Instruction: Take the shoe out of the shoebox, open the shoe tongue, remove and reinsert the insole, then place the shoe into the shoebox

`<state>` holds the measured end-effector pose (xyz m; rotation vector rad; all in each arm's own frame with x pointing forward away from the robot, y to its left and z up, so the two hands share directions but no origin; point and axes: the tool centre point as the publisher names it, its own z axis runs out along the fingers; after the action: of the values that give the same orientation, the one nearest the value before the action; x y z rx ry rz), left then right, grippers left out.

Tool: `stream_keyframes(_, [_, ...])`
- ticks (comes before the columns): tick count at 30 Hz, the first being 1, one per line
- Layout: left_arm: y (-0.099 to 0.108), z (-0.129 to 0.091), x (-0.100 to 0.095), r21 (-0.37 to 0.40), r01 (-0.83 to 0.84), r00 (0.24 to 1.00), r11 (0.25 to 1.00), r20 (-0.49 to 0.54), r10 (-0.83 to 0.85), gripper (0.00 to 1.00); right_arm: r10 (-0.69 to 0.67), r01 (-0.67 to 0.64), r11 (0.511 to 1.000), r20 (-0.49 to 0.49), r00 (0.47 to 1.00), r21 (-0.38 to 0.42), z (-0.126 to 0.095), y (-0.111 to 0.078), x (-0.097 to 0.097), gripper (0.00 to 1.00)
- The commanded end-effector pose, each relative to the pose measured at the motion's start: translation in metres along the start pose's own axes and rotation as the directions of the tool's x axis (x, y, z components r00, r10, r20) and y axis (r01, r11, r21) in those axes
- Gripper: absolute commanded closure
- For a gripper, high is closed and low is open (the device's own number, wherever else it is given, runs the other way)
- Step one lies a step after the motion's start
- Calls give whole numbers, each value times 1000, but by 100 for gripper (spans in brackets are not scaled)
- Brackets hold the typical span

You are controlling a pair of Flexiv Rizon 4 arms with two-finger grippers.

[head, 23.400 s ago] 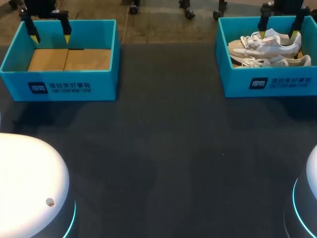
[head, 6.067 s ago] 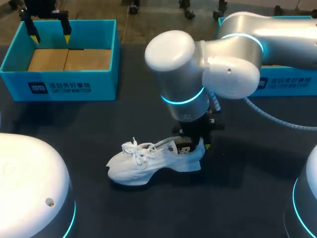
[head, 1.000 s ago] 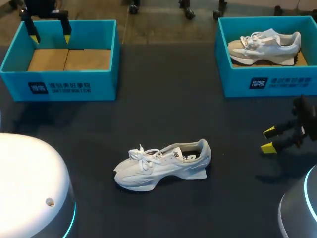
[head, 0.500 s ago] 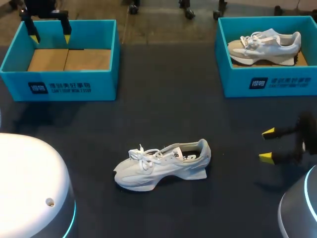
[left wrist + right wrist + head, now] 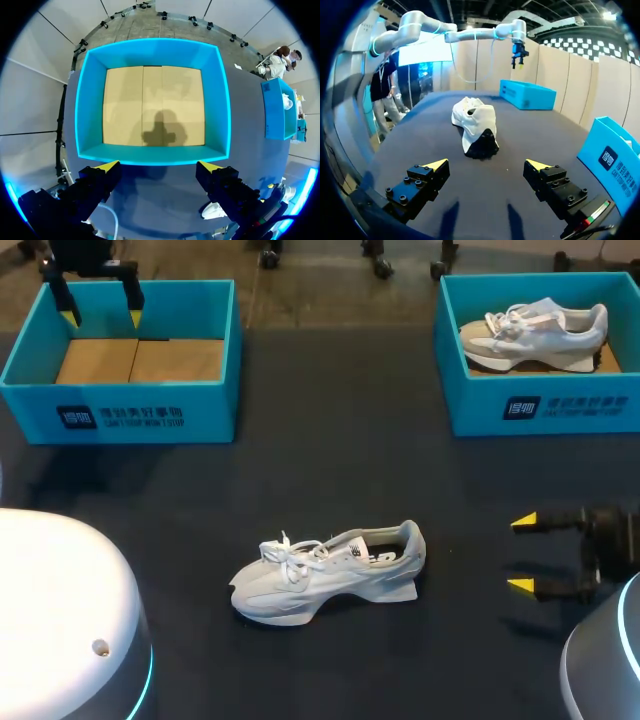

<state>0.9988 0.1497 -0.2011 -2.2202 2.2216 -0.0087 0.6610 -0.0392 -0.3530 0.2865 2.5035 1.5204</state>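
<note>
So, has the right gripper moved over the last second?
Yes. The right gripper has moved away from the right shoebox, back toward the robot, and slightly closer to the loose shoe; its fingers have also spread wider.

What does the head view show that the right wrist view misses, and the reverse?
Head view only: the second shoe lying in the right shoebox, and the cardboard floor of the left shoebox. Right wrist view only: the shoe seen heel-on, ahead of the right gripper. Both: the shoe on the table, the left shoebox, the left gripper above it, the right gripper open.
</note>
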Motion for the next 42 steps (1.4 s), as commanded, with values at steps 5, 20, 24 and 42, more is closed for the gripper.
stream_keyframes(5, [0,0,0,-1,0,1000,1000,1,0,0,-19,14,999,-96,995,-52,33,-15,-15,0])
stream_keyframes(20, [0,0,0,-1,0,1000,1000,1,0,0,-28,15,995,-136,990,-96,44,-16,-23,0])
stream_keyframes(24, [0,0,0,-1,0,1000,1000,1,0,0,-64,43,992,-173,983,-120,55,-13,-23,0])
stream_keyframes(42, [0,0,0,-1,0,1000,1000,1,0,0,-120,46,973,-326,938,-226,105,-9,-24,0])
